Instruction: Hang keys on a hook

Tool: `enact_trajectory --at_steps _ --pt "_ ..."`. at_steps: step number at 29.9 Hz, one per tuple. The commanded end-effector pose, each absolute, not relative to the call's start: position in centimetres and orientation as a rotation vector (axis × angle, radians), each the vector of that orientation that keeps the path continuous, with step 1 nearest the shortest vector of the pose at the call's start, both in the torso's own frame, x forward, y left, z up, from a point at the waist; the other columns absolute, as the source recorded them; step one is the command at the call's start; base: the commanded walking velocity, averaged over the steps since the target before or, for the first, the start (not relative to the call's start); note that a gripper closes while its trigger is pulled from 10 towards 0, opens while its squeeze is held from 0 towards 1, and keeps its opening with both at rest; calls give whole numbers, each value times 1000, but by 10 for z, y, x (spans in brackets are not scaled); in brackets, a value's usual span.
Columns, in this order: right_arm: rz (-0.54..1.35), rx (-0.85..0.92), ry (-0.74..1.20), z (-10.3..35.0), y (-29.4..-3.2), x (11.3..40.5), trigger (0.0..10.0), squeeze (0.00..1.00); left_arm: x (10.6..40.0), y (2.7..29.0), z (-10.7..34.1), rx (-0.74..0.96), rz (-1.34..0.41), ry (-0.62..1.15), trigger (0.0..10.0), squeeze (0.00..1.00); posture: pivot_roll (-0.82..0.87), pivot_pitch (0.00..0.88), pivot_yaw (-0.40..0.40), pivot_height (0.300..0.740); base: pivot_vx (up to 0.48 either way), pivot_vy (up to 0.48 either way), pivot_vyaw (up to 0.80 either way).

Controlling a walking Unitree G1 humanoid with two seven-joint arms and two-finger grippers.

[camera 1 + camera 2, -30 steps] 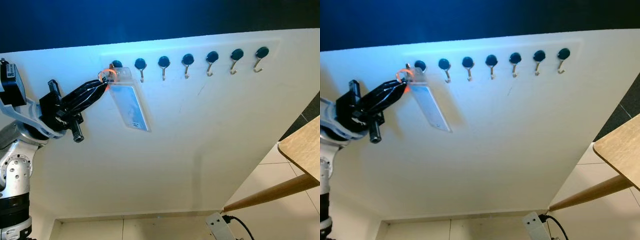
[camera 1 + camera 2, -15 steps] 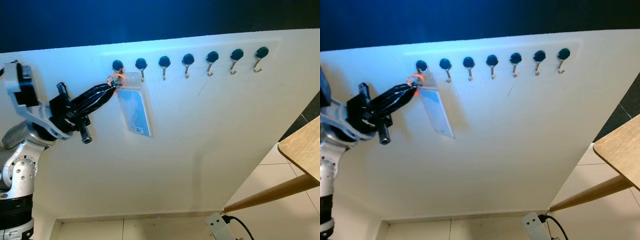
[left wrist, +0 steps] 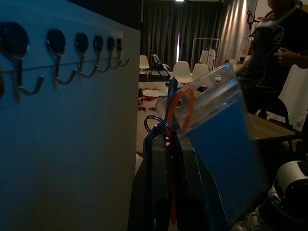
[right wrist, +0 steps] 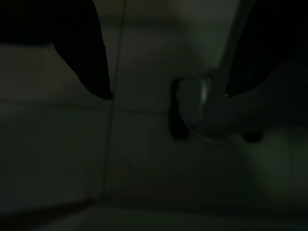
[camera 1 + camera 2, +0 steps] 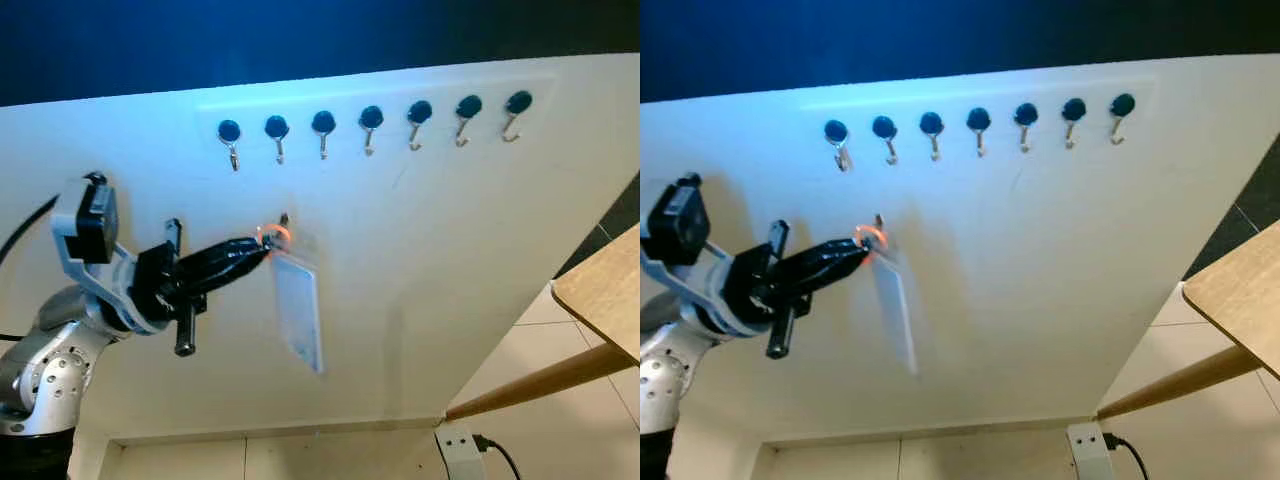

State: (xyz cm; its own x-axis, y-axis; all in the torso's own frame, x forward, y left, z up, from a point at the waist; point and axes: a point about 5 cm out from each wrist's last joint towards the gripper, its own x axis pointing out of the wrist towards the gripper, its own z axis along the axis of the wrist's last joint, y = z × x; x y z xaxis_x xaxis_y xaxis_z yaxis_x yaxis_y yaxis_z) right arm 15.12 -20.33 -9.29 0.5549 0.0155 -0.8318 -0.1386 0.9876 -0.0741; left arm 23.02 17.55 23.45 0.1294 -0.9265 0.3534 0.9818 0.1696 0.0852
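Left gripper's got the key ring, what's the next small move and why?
Probably bring the right gripper in while the left gripper stays about where it is. It is shut on the key ring with the card holder dangling, well below the bare hook row.

Seven hooks [image 5: 371, 127], one key ring [image 5: 273, 236], one card holder [image 5: 299, 317].

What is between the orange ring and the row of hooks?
Bare white board only, seen in both eye views. The ring, held by the left pincer, hangs below the hooks.
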Motion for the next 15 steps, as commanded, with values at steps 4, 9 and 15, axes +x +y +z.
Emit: enact_trajectory --at_steps 4,9,15 --pt "341 21 770 -62 -206 197 10000 0 232 173 230 -170 -1393 -333 10000 0 -111 81 93 740 0 0 0" --pt "566 113 578 -27 -203 233 10000 0 237 170 223 -164 -1372 -312 10000 0 -116 81 100 740 0 0 0" --pt "776 117 606 -24 -195 229 10000 0 244 170 218 -134 -1314 -294 10000 0 -116 81 100 740 0 0 0"
